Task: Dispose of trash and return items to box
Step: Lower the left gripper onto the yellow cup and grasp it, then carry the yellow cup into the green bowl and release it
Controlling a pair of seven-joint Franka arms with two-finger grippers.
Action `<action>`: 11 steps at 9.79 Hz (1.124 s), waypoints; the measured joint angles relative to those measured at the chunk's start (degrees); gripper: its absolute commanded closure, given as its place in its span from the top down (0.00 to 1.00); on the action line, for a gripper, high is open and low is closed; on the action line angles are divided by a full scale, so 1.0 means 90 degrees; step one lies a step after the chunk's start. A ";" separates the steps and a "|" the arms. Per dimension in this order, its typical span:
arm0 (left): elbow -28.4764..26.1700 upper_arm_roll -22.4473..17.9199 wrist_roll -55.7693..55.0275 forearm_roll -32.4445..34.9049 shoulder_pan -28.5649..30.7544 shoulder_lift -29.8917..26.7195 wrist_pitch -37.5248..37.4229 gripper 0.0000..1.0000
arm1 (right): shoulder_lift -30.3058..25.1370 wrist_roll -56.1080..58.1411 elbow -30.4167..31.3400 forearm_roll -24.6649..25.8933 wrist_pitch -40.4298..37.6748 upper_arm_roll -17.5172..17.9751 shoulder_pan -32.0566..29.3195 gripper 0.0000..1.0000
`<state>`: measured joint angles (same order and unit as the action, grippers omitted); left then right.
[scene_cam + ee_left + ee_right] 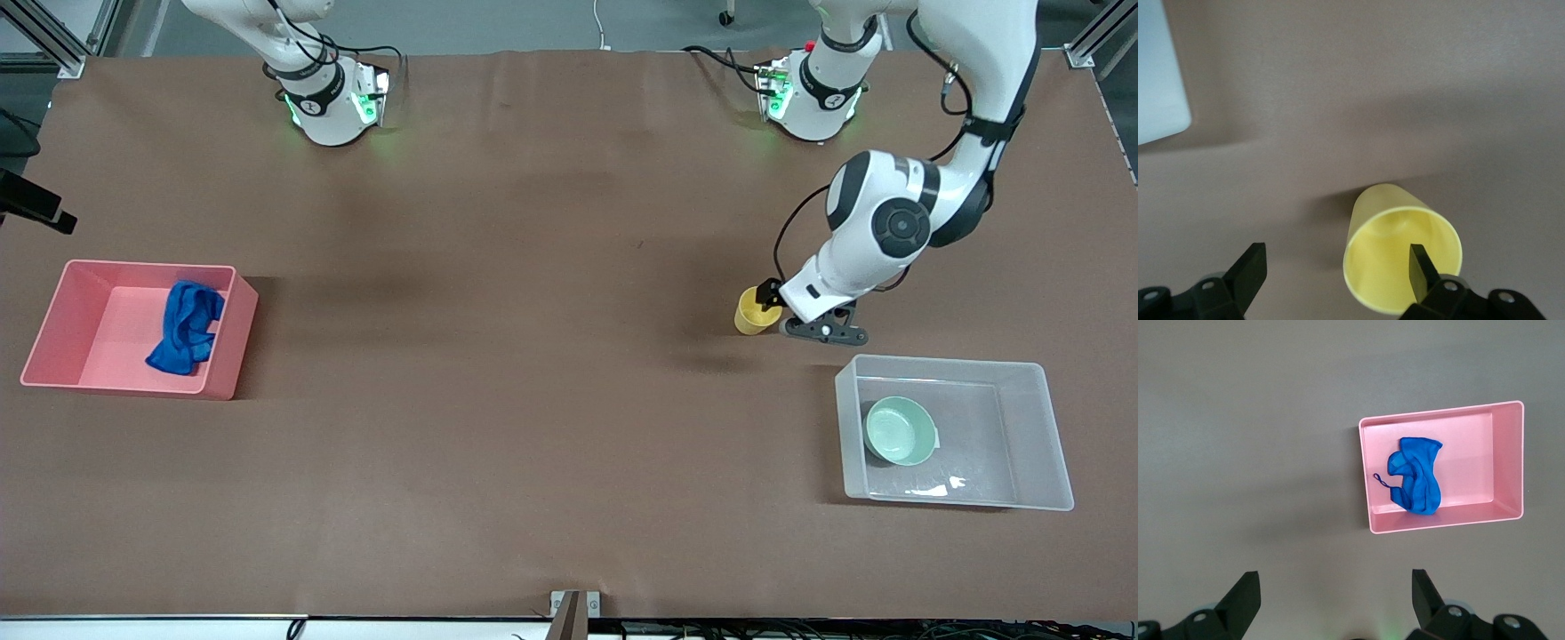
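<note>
Black fingers of my left gripper (1338, 273) stand spread wide at the yellow cup (756, 311), and in the left wrist view 1 finger (1421, 270) is inside the cup's mouth while the other finger hangs outside over the bare brown table (533, 356), well clear of the wall; whether the inner finger touches the wall, I cannot tell. The cup stands upright on the table, with nothing clamped between the fingers. Just beside the gripper, nearer to the front camera, lies the clear plastic box (1031, 373), and a pale corner of it shows in the left wrist view. The mint-green bowl (901, 430) rests on the floor of that box, at the side toward the right arm's end of the table, with a small white patch of glare nearer the camera on the same floor. Well apart from this gripper, my right arm waits up high. Its right gripper (1335, 593) has its 2 fingers spread wide with nothing between them, hanging over bare table near the pink bin (1508, 463). The blue fabric (1418, 480) lies crumpled inside that bin, its thin string trailing on the pink floor. The bin sits at the right arm's end of the table.
</note>
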<state>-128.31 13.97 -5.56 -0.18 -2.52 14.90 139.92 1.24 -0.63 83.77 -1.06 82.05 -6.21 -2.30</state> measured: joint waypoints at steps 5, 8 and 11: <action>-0.0005 0.0012 -0.0006 0.0002 -0.0013 0.0368 0.0164 0.00 | 0.0000 0.0000 0.0000 0.0000 -0.0003 -0.0003 0.0000 1.00; 0.0041 0.0012 -0.0007 0.0007 -0.0014 0.0207 0.0113 0.00 | 0.0000 0.0001 0.0000 0.0000 -0.0007 -0.0003 0.0000 1.00; 0.0835 -0.0092 -0.0007 0.0008 0.0153 -0.0399 -0.0716 0.00 | 0.0000 0.0001 0.0000 0.0000 -0.0013 -0.0002 0.0000 1.00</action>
<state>-120.79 13.14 -5.62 -0.10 -1.14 11.31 133.48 1.24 -0.62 83.77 -1.06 81.93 -6.23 -2.31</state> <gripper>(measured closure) 0.965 0.000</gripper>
